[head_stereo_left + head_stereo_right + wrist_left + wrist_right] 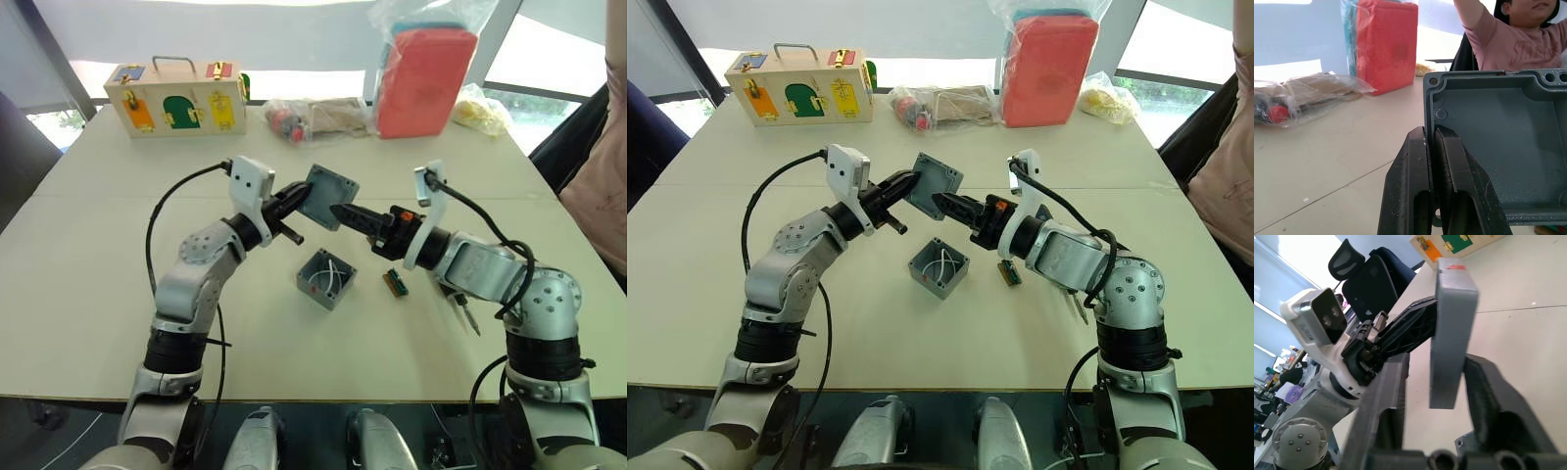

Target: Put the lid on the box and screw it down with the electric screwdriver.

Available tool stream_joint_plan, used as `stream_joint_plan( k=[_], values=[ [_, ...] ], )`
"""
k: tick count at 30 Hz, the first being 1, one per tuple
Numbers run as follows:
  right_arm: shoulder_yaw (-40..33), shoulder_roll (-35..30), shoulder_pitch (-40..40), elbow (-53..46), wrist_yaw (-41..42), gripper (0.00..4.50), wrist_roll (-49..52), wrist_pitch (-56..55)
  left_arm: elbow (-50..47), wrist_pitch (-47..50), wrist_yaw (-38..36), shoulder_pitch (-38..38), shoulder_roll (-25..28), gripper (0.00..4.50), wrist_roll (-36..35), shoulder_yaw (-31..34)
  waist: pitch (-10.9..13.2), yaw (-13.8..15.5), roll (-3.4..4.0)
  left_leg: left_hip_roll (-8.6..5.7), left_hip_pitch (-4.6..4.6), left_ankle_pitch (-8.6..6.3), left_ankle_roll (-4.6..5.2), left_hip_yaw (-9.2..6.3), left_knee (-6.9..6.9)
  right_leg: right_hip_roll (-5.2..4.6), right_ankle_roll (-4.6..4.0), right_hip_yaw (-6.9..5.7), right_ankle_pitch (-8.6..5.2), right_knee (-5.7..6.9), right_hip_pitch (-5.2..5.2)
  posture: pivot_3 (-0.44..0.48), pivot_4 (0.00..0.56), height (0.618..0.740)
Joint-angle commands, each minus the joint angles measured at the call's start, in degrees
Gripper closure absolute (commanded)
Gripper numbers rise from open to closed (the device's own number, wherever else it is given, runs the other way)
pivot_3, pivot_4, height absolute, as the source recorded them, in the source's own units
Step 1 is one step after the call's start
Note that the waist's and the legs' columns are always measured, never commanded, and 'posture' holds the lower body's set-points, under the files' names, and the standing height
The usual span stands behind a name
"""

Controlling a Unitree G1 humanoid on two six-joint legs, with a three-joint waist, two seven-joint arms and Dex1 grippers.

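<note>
The lid [330, 196] hangs above the box [326, 278], pinched by the left tool [297, 199]; the right tool [345, 212] gapes around its edge.

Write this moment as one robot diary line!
left pincer: shut on lid, held above table | right pincer: open around lid edge | box: open, uncovered

bare table [118, 284] surrounds the box [326, 278]; a green connector strip [396, 282] lies just beside.

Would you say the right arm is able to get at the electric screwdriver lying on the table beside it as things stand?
Probably yes. The electric screwdriver lies uncovered on the table beside the right arm, but the right gripper is open around the lid, which the left gripper holds, so it must pull back first.
</note>
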Motion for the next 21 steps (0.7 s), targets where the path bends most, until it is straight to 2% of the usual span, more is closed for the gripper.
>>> stream_joint_plan(
  k=[1,3,6,9,12,15,17,21],
  values=[
    [-0.8,0.0,-2.0,-2.8,2.0,4.26,1.0,-1.0,-2.0,-0.1,0.2,-0.1,0.2,4.50,-0.2,-0.5,0.0,0.0,0.02,0.01,0.00,0.00,0.00,0.00,0.00,0.00,0.00,0.00,0.00,0.00,0.00,0.000,0.150,0.730],
    [-1.3,-0.4,-2.3,-3.0,2.5,4.36,1.1,-1.1,-2.2,0.5,0.0,0.2,0.7,4.50,-0.6,-0.6,0.0,0.0,0.02,0.01,-0.01,0.00,0.00,0.00,-0.01,0.00,0.00,0.00,0.00,-0.01,0.00,0.000,0.150,0.730],
    [-1.7,-1.3,-2.6,-3.5,3.6,4.36,0.2,-1.2,-2.5,1.3,-0.7,0.6,1.5,3.55,-1.2,-0.4,0.0,0.0,0.02,0.00,-0.01,0.00,0.00,0.00,-0.01,0.00,0.00,0.00,0.00,-0.01,0.00,0.000,0.150,0.730],
    [-1.3,-4.1,-3.4,-5.5,8.4,4.36,-4.7,-1.7,-2.3,2.3,-3.8,0.3,3.8,2.42,-2.7,0.0,0.0,0.0,0.05,0.00,-0.01,0.00,0.00,0.00,-0.01,0.00,0.00,0.00,0.00,-0.01,-0.01,0.000,0.150,0.730],
    [5.4,-13.5,-2.4,-12.7,20.8,4.36,-23.9,-7.1,-1.2,3.9,-9.3,-1.6,8.3,1.24,-5.5,1.4,0.1,0.0,0.19,-0.04,-0.02,0.00,0.00,0.01,-0.02,0.00,0.00,0.00,-0.01,-0.02,-0.04,0.000,0.150,0.730],
    [16.0,-24.1,1.3,-15.8,33.7,4.36,-50.7,-25.1,0.7,7.0,-17.3,-3.7,14.3,0.05,-9.7,2.8,0.1,0.0,0.17,-0.10,-0.02,0.00,0.01,0.00,-0.06,0.08,0.00,-0.04,-0.02,-0.05,-0.07,0.000,0.150,0.730],
    [19.8,-27.2,3.9,-14.2,38.7,4.36,-63.6,-37.3,1.6,8.6,-22.3,-4.3,17.9,0.05,-11.7,2.8,0.1,-0.2,0.17,-0.10,-0.01,0.00,0.00,0.12,-0.07,0.14,0.01,-0.07,-0.03,-0.09,-0.05,0.000,0.150,0.730],
    [22.0,-27.3,7.9,-7.3,39.5,4.36,-83.7,-60.1,4.0,10.5,-31.9,-5.0,24.5,0.05,-13.5,1.3,0.1,-0.5,0.16,-0.08,-0.01,0.00,-0.01,0.33,-0.08,0.12,0.03,0.00,-0.04,-0.08,-0.11,0.000,0.150,0.730]
  ],
)
